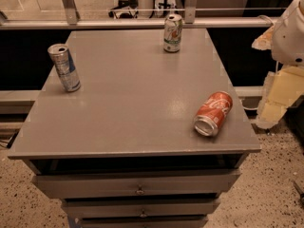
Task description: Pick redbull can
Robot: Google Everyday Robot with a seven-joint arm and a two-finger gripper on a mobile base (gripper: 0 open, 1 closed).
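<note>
The redbull can is slim, silver with blue panels. It stands upright near the left edge of the grey table. My gripper is off the table's right side, hanging beyond the right edge well above table height, below the arm's white housing. It is far from the redbull can, across the whole width of the table, and nothing shows in its hold.
A red Coca-Cola can lies on its side near the front right corner, open end toward the front left. A white-and-green soda can stands at the back middle. Drawers are below the top. A metal rail runs behind.
</note>
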